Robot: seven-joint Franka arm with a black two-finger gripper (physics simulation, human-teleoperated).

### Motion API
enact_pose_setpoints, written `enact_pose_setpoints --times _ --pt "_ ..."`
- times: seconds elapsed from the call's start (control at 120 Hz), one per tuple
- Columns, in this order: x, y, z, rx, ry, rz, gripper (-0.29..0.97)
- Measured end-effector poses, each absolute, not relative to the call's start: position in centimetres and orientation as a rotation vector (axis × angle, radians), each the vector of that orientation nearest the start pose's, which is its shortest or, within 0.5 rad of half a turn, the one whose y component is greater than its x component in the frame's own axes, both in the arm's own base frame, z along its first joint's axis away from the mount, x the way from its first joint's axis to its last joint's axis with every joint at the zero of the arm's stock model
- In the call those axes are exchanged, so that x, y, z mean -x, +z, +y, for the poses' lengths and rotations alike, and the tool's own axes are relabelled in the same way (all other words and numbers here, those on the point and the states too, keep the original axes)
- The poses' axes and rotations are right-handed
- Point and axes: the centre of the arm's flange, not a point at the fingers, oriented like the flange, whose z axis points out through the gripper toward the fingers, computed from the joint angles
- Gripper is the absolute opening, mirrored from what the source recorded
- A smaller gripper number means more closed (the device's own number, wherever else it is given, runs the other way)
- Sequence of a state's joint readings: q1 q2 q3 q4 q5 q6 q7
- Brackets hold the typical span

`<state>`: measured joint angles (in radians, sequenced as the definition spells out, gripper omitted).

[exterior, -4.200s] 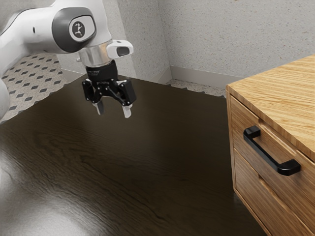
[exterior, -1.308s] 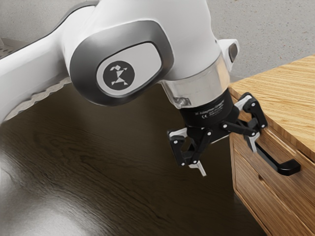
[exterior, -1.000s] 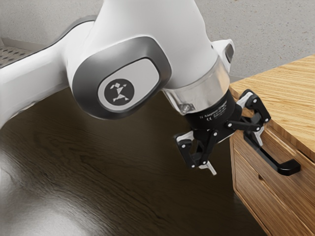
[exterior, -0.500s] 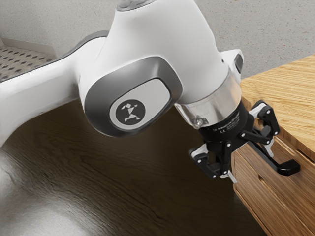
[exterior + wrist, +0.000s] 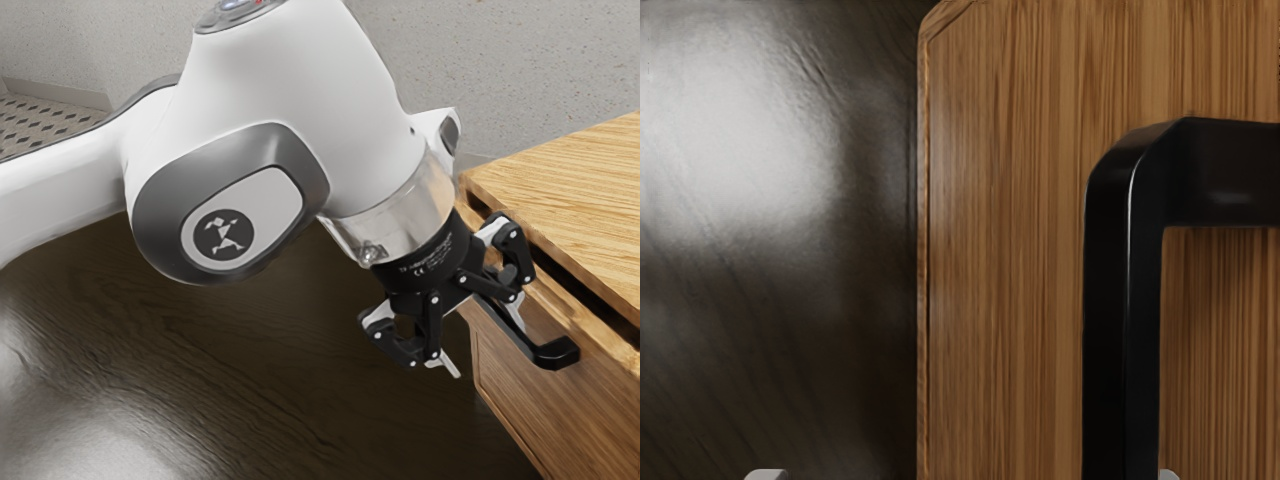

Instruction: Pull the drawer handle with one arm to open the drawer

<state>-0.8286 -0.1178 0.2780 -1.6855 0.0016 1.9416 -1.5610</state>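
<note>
A wooden cabinet [image 5: 560, 200] stands at the exterior view's right. Its top drawer [image 5: 490, 345] sticks out a little from the cabinet, with a dark gap under the cabinet top. The black bar handle [image 5: 545, 350] is on the drawer front. My gripper [image 5: 483, 340] is at the handle's far end with its fingers spread wide, open; the upper finger [image 5: 508, 300] hooks by the bar and the lower finger hangs off the drawer's edge. In the wrist view the handle [image 5: 1120, 300] runs close in front of the drawer front [image 5: 1020, 250].
The dark wooden table [image 5: 200, 380] stretches to the exterior view's left of the cabinet. A lower drawer [image 5: 560, 430] sits beneath the top one. A grey wall [image 5: 540, 60] rises behind. My white arm covers much of the middle.
My hand came from the table's far left to the handle. In the last half second it drew back leftward and the top drawer slid out with it.
</note>
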Motion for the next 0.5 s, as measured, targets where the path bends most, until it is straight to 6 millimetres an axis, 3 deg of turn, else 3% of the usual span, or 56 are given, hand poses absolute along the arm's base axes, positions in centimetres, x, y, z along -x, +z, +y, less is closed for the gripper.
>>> enact_pose_setpoints --times 0.5 --pt "-44.2 67.1 -25.4 3.053 -0.243 -1.687 0.41"
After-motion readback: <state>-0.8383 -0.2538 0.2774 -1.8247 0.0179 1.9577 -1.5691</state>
